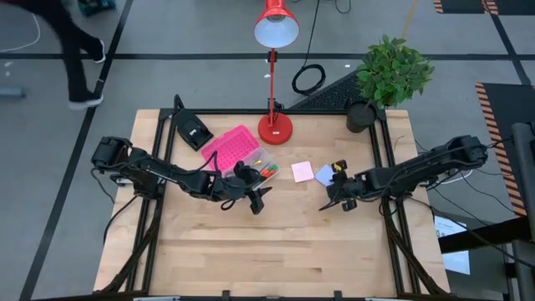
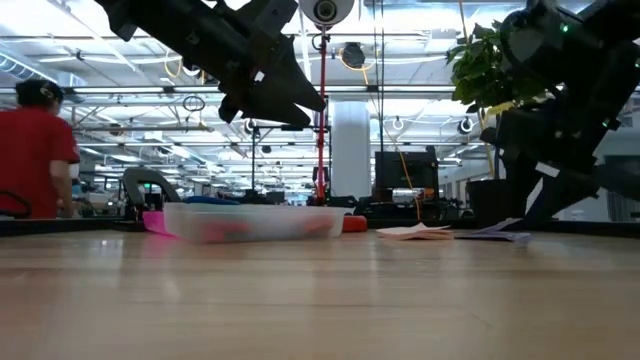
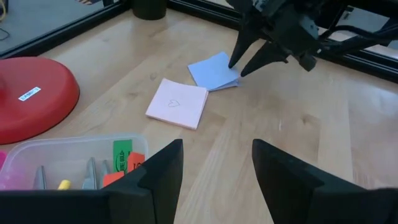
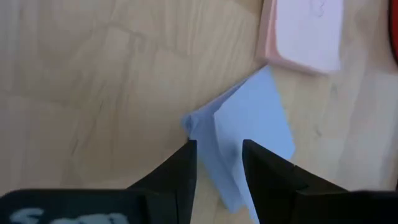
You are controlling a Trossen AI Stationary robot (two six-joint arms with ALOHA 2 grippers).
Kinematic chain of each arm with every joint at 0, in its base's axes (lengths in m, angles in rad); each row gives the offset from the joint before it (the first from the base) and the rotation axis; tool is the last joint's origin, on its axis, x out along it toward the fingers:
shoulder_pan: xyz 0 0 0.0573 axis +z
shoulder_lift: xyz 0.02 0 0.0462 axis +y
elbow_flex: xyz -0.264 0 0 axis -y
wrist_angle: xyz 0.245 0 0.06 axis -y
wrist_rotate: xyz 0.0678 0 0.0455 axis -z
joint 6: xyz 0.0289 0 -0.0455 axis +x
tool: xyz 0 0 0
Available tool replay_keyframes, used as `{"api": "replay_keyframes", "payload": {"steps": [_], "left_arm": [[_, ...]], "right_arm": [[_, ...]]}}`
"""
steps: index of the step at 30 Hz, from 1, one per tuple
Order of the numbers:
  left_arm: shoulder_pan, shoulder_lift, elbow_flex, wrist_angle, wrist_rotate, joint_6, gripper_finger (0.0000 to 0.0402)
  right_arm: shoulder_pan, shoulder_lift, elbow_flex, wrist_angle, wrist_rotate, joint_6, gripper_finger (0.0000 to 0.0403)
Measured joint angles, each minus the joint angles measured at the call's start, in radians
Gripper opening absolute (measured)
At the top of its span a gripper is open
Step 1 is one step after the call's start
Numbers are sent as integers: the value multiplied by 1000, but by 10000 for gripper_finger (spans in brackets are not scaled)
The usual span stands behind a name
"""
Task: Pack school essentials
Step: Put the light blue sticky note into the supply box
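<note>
Step in hand, as judged: lifting the blue pad [image 4: 249, 121].
- Right tool [image 4: 217, 162]: fingers parted, poised over the blue pad's curled edge; best to straddle that lifted edge, then close squarely.
- Pink pad [image 3: 178, 102]: just beside the blue pad.
- Left tool [image 3: 214, 165]: open, empty, above the box.
- Box [image 3: 68, 163]: beside the pink pad, holds pens and erasers; lid open.

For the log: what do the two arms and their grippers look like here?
Both arms are dark, jointed links with black cables running alongside. The left gripper and right gripper each end in two black, wedge-shaped fingers tapering to points. White lettering marks the right wrist body.
</note>
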Motion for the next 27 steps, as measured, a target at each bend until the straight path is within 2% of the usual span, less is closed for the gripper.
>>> {"api": "replay_keyframes", "payload": {"steps": [8,17,21,27], "left_arm": [[0,0,0,0,0,4,195],[0,0,-1,0,0,15,195],[0,0,-1,0,0,15,195],[0,0,-1,0,0,11,195]], "right_arm": [[-1,39,-22,85,56,-48,95],[-1,46,-23,87,54,-53,7],[-1,46,-23,97,62,-53,9],[2,24,-14,123,136,-52,2]]}}
